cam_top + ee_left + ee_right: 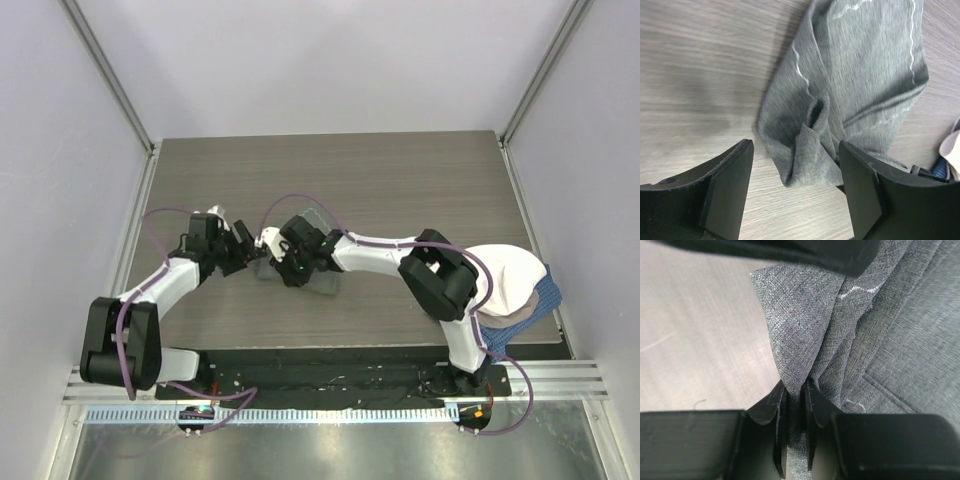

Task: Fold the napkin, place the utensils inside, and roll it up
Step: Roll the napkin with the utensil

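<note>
arms (375,250): white shells, black joints | cables (146,228): purple | pincer fingers (725,200): black

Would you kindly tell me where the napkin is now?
Top view: the napkin lies bunched at the table's centre, under the right gripper pinching it, beside the left gripper.

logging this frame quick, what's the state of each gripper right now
left gripper: open, holding nothing
right gripper: closed on the napkin

Left hand (796,167) with fingers wide apart; right hand (795,392) just beside it, tight on the napkin (890,340).
</note>
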You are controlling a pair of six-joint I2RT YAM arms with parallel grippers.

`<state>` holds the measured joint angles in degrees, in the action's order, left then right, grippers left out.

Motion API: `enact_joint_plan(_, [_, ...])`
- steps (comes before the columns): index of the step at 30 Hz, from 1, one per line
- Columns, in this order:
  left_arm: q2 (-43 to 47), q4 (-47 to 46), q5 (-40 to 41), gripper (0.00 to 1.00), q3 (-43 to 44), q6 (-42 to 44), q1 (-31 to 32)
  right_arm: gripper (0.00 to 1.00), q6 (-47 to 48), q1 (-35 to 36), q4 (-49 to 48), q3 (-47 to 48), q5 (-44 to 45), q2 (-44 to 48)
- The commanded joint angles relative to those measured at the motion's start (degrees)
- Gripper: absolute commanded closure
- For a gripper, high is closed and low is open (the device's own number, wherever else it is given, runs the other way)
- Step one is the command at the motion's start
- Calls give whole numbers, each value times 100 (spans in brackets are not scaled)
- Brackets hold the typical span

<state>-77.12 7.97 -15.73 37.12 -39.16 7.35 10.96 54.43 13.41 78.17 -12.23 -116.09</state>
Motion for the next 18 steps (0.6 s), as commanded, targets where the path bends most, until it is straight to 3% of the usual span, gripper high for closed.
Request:
enact_joint_plan(1, [521, -567, 482, 27, -468, -83, -32, 86, -541, -47, 1303, 365, -1578, -238])
enact_joint_plan(8, [1488, -1376, 351, 25, -1478, -285, -32, 86, -902, -460, 1507, 927, -2984, -510])
enact_joint_plan(18, [1691, -1561, -97, 25, -1840, -259, -6, 87, -1263, -1057, 1524, 1569, -4146, -1521])
